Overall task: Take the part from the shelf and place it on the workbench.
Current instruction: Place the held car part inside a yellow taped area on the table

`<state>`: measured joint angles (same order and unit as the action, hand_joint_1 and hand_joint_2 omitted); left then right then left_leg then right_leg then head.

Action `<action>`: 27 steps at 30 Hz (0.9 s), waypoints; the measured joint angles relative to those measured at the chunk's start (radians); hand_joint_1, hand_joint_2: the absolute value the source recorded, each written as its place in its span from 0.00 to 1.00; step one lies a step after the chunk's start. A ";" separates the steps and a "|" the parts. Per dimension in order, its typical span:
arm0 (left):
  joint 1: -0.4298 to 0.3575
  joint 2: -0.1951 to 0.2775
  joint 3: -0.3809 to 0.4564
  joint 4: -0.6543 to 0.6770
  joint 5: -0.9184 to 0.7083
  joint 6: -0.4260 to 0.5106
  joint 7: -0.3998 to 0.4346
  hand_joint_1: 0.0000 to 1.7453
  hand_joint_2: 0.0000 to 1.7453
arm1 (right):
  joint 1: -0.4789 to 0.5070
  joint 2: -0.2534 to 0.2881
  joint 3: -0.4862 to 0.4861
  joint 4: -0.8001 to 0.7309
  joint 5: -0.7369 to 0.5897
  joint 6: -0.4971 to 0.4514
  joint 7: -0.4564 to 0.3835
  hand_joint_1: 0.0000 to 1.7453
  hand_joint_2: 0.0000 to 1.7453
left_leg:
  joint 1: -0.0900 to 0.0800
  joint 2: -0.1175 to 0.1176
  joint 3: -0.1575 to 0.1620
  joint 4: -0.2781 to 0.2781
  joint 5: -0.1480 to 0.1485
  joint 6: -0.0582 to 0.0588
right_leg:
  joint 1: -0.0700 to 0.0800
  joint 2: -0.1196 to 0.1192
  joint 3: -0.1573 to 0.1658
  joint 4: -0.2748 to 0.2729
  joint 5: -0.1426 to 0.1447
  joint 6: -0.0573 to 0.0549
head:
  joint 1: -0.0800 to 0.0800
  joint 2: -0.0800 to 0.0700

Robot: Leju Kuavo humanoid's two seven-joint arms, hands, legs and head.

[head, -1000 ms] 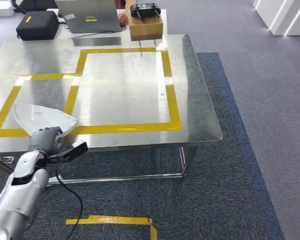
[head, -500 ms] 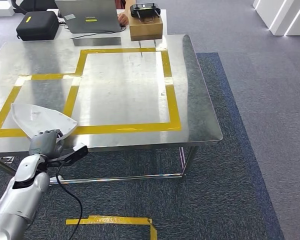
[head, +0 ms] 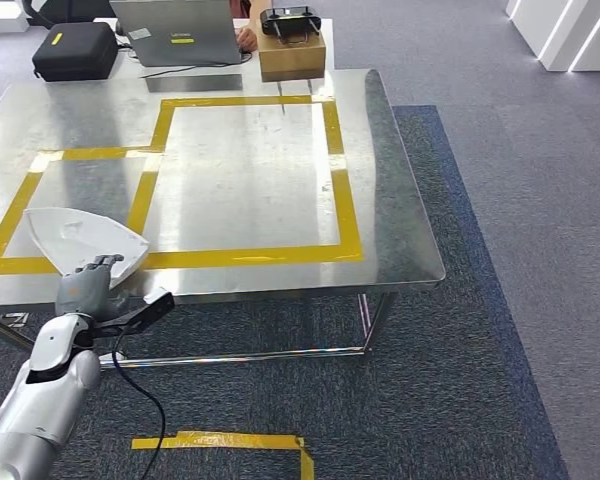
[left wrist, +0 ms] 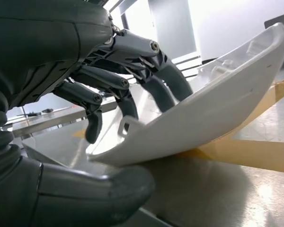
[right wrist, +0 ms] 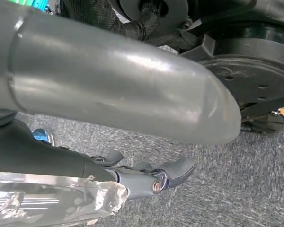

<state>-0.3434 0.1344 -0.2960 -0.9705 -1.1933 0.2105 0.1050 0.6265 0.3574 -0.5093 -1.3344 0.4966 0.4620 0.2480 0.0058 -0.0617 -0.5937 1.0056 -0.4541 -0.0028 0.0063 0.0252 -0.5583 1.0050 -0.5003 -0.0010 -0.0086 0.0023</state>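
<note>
White curved plastic shell part (head: 82, 238) rests on steel desk (head: 244, 180) near edge, left hand (head: 86, 285) open at its near rim; looks light, stiff, slippery, best held there.

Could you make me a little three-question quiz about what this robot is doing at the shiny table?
1. True or false: the white part lies inside the large yellow tape square.
2. Which hand is at the white part: A) left hand, B) right hand?
3. Fill in: the cardboard box at the metal table's far edge carries a black ____.

Key: 1. False; it lies at the near left edge, outside that square. 2. A. 3. controller.
</note>
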 joint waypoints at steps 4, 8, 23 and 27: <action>0.002 -0.002 0.007 -0.001 0.005 0.001 -0.001 0.00 0.00 | 0.003 0.000 0.004 -0.003 0.000 0.000 0.003 0.00 0.00 | 0.000 0.000 0.000 0.000 0.000 0.000 | 0.000 0.000 0.000 0.000 0.000 0.000 | 0.000 0.000; 0.003 -0.005 0.010 -0.003 0.011 0.006 -0.001 0.00 0.00 | 0.003 0.000 0.006 -0.003 0.000 0.000 0.003 0.00 0.00 | 0.000 0.000 0.000 0.000 0.000 0.000 | 0.000 0.000 0.000 0.000 0.000 0.000 | 0.000 0.000; 0.002 -0.008 0.021 -0.034 0.028 0.091 -0.024 0.00 0.00 | 0.003 0.000 0.015 -0.005 0.004 0.000 -0.011 0.00 0.00 | 0.000 0.000 0.000 0.000 0.000 0.000 | 0.000 0.000 0.000 0.000 0.000 0.000 | 0.000 0.000; -0.008 -0.005 0.031 -0.060 0.052 0.106 -0.034 0.00 0.00 | 0.001 0.000 0.015 -0.004 0.015 -0.002 -0.022 0.00 0.00 | 0.000 0.000 0.000 0.000 0.000 0.000 | 0.000 0.000 0.000 0.000 0.000 0.000 | 0.000 0.000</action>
<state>-0.3514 0.1296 -0.2652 -1.0301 -1.1410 0.3168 0.0706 0.6272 0.3574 -0.4946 -1.3383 0.5112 0.4600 0.2258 0.0058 -0.0617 -0.5937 1.0056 -0.4540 -0.0028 0.0063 0.0251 -0.5584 1.0050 -0.5003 -0.0010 -0.0088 0.0023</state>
